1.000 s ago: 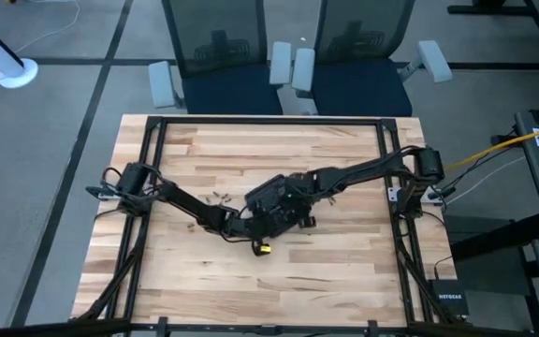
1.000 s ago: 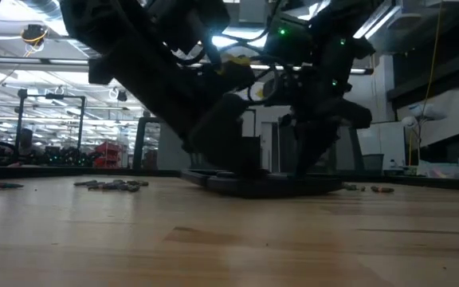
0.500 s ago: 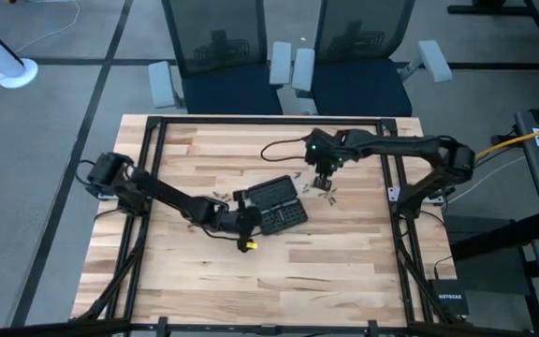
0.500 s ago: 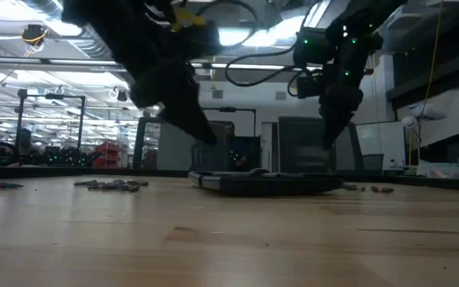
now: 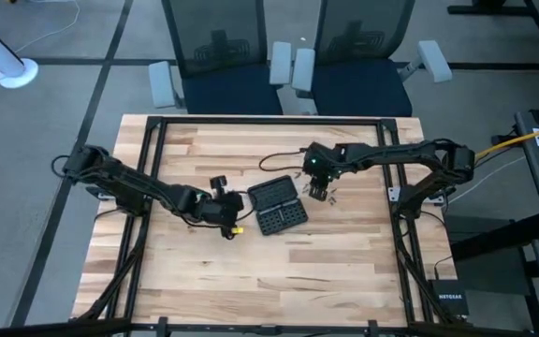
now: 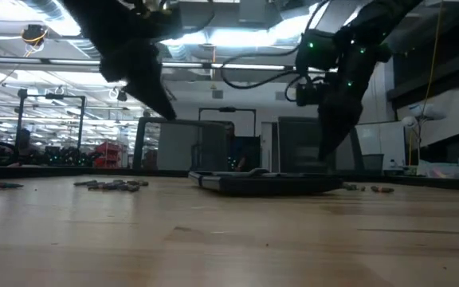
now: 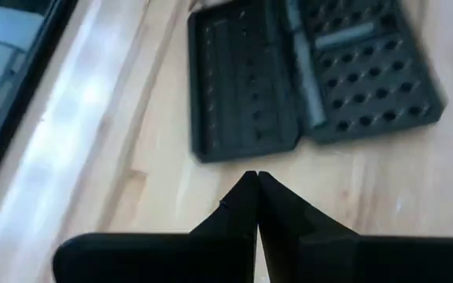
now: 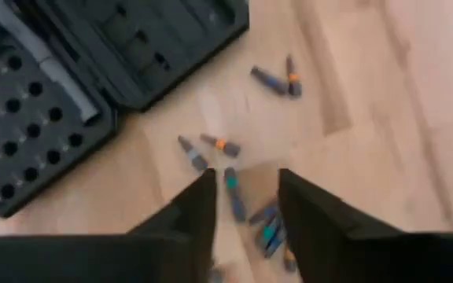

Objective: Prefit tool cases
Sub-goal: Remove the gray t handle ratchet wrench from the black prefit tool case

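Since the earlier frame both arms have withdrawn from the tool case (image 5: 278, 206), which lies open mid-table between the closed left gripper (image 5: 231, 208) and the parted, empty right gripper (image 5: 317, 195) above loose bits (image 8: 211, 145).

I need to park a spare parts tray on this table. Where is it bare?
Bare wood spans the table's near half, below the open tool case. The middle is crowded: left pincer beside the case, right pincer over scattered bits.
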Available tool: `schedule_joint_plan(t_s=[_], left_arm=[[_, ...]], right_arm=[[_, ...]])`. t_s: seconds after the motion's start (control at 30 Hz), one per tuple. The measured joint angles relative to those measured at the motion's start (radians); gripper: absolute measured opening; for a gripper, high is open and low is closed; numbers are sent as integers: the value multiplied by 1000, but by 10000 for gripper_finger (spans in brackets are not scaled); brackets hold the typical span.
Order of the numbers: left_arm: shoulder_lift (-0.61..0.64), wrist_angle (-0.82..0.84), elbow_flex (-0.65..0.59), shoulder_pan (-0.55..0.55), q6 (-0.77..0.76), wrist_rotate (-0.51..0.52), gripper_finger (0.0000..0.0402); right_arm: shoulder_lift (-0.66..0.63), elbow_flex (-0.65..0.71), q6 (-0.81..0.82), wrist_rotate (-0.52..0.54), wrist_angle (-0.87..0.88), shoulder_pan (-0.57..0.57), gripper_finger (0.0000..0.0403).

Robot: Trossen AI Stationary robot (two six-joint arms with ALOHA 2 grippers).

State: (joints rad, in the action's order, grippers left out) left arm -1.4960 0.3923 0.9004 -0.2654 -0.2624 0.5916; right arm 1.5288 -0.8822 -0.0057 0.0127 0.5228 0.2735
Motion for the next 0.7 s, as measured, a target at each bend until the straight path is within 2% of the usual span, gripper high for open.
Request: schedule_joint_plan(t_s=[0.1, 0.17, 0.23, 0.33, 0.5, 0.6, 0.7], left_arm=[[0, -246, -60, -1, -5, -52, 0], [-10, -415, -81, 5, 12, -89, 0], [-28, -515, -83, 6, 19, -96, 0], [-56, -506, -84, 4, -8, -97, 0], [-66, -399, -87, -56, -135, -97, 0], [-76, -451, -107, -91, -167, -57, 0], [-104, -513, -110, -86, -169, -31, 0]], right_arm=[[0, -9, 12, 43, -43, -44, 206], [0, -32, 34, -23, -41, -67, 229], [0, -50, 51, -68, -49, -103, 239], [-1, -54, 19, -52, -44, -157, 243], [8, -54, -53, -39, -63, -244, 240], [26, -55, -77, 50, -117, -305, 229], [50, -55, -73, 59, -159, -329, 214]])
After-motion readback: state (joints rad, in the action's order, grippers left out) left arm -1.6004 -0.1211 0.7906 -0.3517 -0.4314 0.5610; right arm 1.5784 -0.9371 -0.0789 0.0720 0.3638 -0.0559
